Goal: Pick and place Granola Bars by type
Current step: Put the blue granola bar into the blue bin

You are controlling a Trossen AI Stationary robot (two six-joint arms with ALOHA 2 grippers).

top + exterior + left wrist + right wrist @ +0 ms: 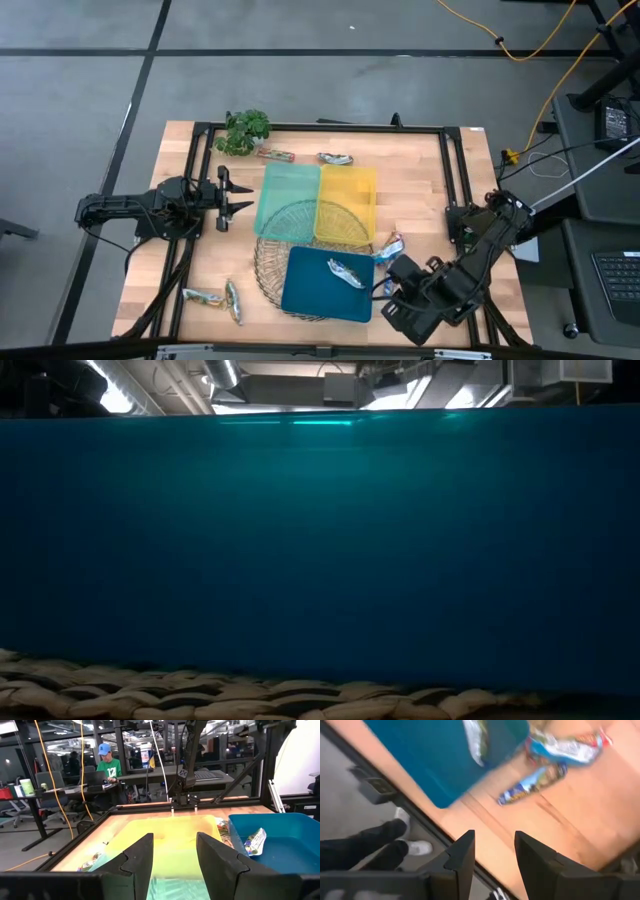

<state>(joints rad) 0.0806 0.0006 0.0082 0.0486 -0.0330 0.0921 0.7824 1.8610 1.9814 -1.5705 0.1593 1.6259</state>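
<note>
My right hand (492,857) empty, fingers spread, over surface (420,190) edge near blue bars (532,787). My left hand (237,195) spread, empty, beside green tray (285,190).

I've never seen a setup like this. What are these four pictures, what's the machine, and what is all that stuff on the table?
It is a robot with two dark arms at a wooden table. One picture looks straight down; one sits at table height, filled by the blue tray's wall; two come from cameras on the wrists. The left gripper waits by the green tray, its fingers apart and empty. The right gripper hangs near two bars beside the blue tray, also open, holding nothing. One bar lies in the blue tray. There is also a yellow tray, a woven basket, a plant, and more bars scattered around.
</note>
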